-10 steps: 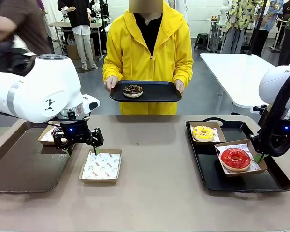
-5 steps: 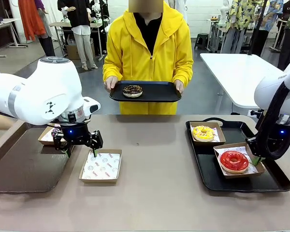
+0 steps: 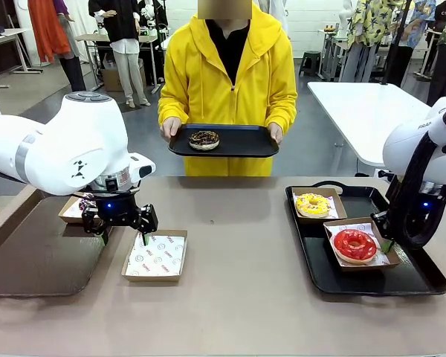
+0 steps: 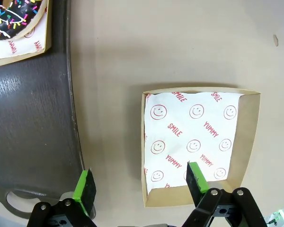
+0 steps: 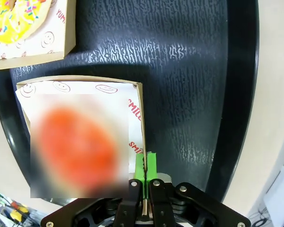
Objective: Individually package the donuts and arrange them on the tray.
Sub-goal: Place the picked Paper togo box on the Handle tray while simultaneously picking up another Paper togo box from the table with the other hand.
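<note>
Two donuts are boxed on the black tray; one box waits empty.

The left gripper (image 3: 123,232) is held spread wide over the left wall of the empty box (image 3: 156,255). At 12 o'clock, a chocolate donut (image 3: 204,139) is held out on a person's tray (image 3: 245,141). At 3 o'clock, the right gripper (image 5: 145,176) is pinched on the wall of the red donut's box (image 3: 369,223), beside the yellow donut (image 3: 312,203). The box probably gets let go next.

Grey floor (image 3: 134,126), white table (image 3: 360,111) at right, green stool (image 3: 310,61), people standing farther back
</note>
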